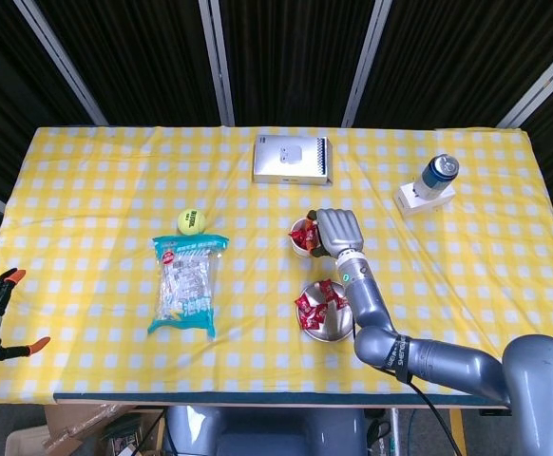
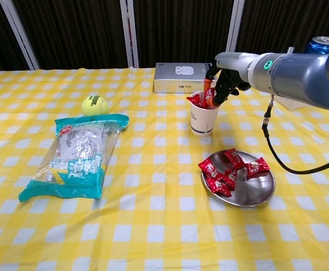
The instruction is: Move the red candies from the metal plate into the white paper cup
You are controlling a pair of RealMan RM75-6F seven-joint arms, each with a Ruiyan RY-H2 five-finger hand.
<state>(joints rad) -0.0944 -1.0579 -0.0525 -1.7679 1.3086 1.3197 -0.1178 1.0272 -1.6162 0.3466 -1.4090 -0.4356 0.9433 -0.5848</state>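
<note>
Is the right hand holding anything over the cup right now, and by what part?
Yes: the right hand pinches a red candy by its upper end, over the white paper cup.

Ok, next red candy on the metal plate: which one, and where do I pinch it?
Likely the right-hand candy, lying apart from the pile on the metal plate. Come from above with the right hand and pinch across its puffed middle; the flat crimped ends offer less to hold.

Silver-grey right arm (image 2: 291, 70), green status light, black cable; dark hand (image 2: 224, 84), seemingly orange-tipped.
</note>
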